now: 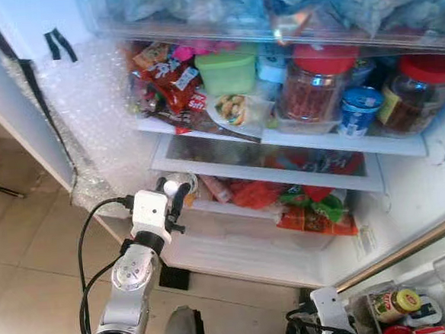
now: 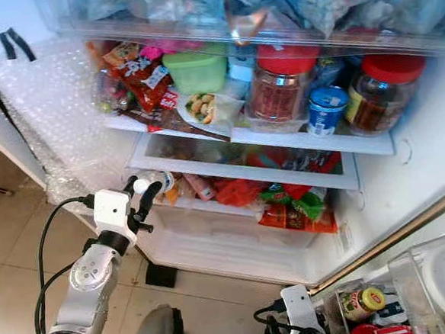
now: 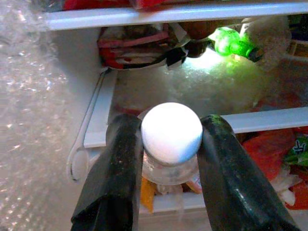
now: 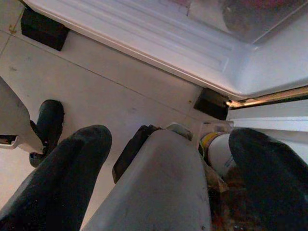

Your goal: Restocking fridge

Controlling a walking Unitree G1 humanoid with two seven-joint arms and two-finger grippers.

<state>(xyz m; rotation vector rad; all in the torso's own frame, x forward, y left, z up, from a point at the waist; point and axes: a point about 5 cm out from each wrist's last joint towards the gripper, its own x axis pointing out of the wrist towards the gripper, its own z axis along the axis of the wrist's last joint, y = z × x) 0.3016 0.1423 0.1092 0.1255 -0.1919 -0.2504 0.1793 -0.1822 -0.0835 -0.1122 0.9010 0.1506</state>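
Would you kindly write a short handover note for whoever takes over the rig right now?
Left gripper: jaws shut on a white-capped bottle, held at the left front of the fridge's lower drawer.
Right gripper: low by the floor, jaws open, holding nothing, beside the clear bin of jars by the fridge's lower right corner.
Done: bottle picked up and brought to the open fridge.
Left: set the bottle inside and release.
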